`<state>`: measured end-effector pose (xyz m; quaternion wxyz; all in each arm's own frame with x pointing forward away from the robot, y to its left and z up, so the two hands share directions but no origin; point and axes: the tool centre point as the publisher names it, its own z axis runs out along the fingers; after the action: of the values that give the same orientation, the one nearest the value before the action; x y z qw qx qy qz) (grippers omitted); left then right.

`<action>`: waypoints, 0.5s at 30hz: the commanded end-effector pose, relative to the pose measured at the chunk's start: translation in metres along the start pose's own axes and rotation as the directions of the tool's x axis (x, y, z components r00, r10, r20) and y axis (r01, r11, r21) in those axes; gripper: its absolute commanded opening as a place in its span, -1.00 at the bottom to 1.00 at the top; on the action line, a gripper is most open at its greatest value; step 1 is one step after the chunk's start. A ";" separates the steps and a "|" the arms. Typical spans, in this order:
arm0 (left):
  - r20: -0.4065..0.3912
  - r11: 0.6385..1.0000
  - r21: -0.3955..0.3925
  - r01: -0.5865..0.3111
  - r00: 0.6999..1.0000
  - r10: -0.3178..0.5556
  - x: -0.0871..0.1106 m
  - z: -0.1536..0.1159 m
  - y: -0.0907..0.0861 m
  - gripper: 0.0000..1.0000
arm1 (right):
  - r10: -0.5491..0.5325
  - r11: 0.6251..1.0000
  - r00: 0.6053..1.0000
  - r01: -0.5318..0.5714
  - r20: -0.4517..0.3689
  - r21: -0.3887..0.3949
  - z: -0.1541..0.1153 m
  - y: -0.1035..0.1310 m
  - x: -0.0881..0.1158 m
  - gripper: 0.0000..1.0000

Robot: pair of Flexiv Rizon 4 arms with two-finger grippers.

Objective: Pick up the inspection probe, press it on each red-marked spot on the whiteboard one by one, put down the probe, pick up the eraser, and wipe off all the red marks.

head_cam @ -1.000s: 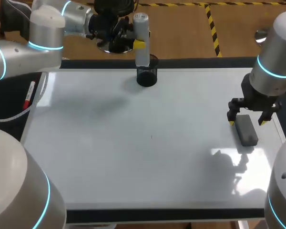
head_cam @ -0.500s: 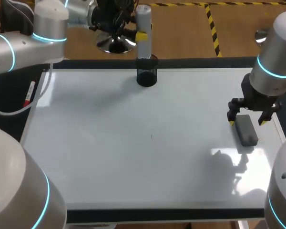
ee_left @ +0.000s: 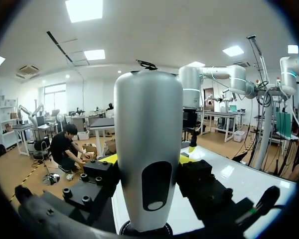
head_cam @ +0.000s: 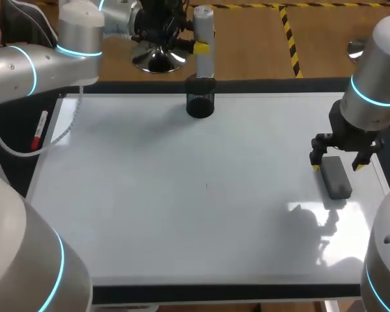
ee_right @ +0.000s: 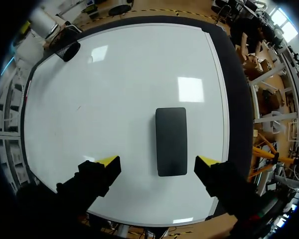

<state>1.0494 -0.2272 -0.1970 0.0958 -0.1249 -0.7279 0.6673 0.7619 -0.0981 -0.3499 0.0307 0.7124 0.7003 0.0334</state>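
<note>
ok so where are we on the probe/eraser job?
Done: nothing certain; the whiteboard shows no red marks. In hand: left gripper holds the probe over its black holder. Left: right gripper, fingers open, straddles the eraser, ungrasped on the board.

Bare whiteboard (head_cam: 182, 195) middle; probe (head_cam: 203, 39) over holder (head_cam: 200, 105) far side, eraser (head_cam: 336, 177) right.
</note>
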 end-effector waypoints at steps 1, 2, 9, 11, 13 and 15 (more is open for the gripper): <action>-0.072 1.000 0.010 0.006 0.997 -0.005 -0.010 0.003 0.007 -1.00 | -0.001 1.000 1.000 0.001 -0.001 -0.001 -0.001 -0.001 -0.001 1.00; -0.071 1.000 0.008 0.008 0.997 -0.008 -0.010 0.003 0.008 -1.00 | -0.001 1.000 1.000 0.001 -0.001 -0.001 -0.001 -0.001 -0.001 1.00; -0.068 1.000 0.005 0.024 0.997 -0.023 -0.009 0.002 0.017 -1.00 | -0.001 1.000 1.000 0.001 -0.001 -0.001 -0.001 -0.001 -0.001 1.00; -0.066 1.000 0.005 0.027 0.997 -0.027 -0.008 0.002 0.019 -1.00 | -0.001 1.000 1.000 0.001 -0.001 -0.001 -0.001 -0.001 -0.001 1.00; -0.064 1.000 0.006 0.029 0.998 -0.029 -0.007 -0.001 0.022 -1.00 | -0.001 1.000 1.000 0.001 -0.001 -0.001 -0.001 -0.001 -0.001 1.00; -0.058 0.999 0.009 0.033 0.998 -0.033 -0.005 -0.004 0.025 -1.00 | -0.001 1.000 1.000 0.001 -0.001 -0.001 -0.001 -0.001 -0.001 1.00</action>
<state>1.0515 -0.2271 -0.2171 0.1154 -0.1217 -0.7292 0.6634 0.7619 -0.0981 -0.3499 0.0307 0.7124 0.7003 0.0334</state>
